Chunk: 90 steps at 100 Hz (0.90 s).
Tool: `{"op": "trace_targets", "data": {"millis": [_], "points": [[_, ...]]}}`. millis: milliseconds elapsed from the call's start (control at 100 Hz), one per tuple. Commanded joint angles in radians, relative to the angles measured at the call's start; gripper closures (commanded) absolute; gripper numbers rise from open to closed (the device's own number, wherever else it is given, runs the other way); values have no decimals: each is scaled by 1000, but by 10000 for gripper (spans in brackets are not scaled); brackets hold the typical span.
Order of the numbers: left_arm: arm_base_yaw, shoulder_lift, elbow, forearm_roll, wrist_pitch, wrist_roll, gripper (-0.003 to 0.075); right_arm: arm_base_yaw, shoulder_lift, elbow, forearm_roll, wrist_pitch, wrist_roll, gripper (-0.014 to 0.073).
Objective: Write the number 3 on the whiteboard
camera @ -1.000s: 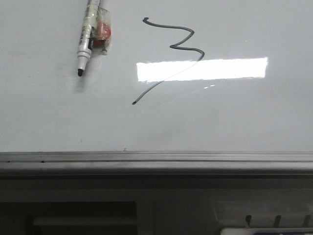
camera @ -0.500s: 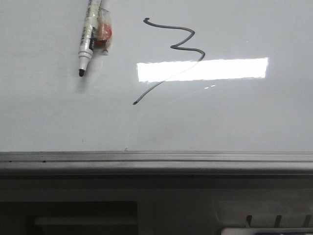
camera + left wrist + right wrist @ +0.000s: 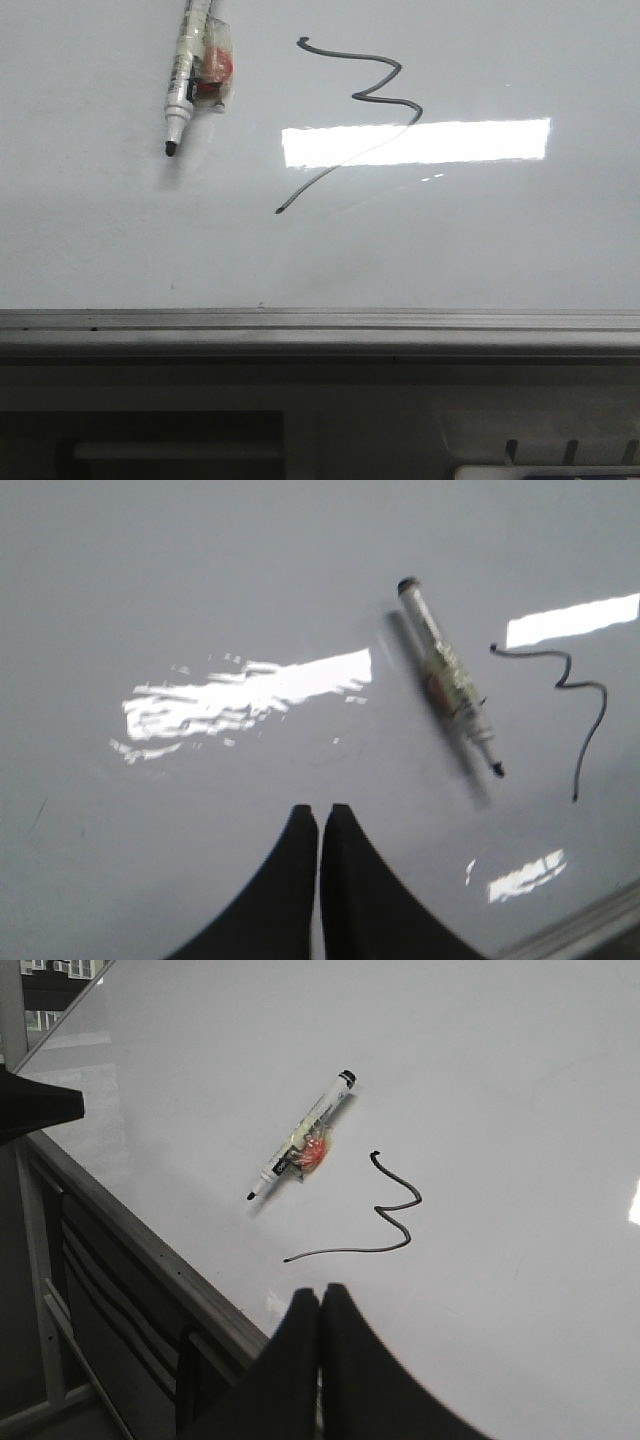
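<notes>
The 3 (image 3: 365, 100) is sitting in the upper middle of the front view, a thin dark grey line drawn on the board (image 3: 480, 240); its long axis is running diagonally, from a small hook at the upper left through two wavy bumps, then down a long slanting tail that is ending at a dot in the lower left. The tail is crossing the left end of a bright white rectangular glare (image 3: 415, 143). The board is looking glossy, pale grey-white and flat, with a ribbed grey metal frame (image 3: 320, 322) running along its near edge. In the upper left of the front view a marker (image 3: 183, 80) is lying on the board, uncapped, its dark tip pointing toward the lower edge of the frame; a crinkled clear wrap with something red inside (image 3: 214, 68) is clinging to its barrel. The marker is lying apart from the 3. The left gripper (image 3: 321, 820) is hovering over bare board with its black tapered fingers pressed together, grasping nothing. The right gripper (image 3: 320, 1305) is likewise clenched and empty, near the board's edge.
</notes>
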Motion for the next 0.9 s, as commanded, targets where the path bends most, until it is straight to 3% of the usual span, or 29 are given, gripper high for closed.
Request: {"op": "trace_targets", "data": {"millis": [0,170,340,890], "points": [[67,-21,-12,85,16,-106,741,-3,-2,-22,-2,-75,2,643],[152,-73,23,85,127,-156,741,-3,-2,-22,-2,-75,2,643],[170,-73,29,85,299,-216,741,-3,-2,-22,-2,-75,2,643],[172,-73,62,94,272,-240,741,-3,-2,-22,-2,-75,2,643]]}}
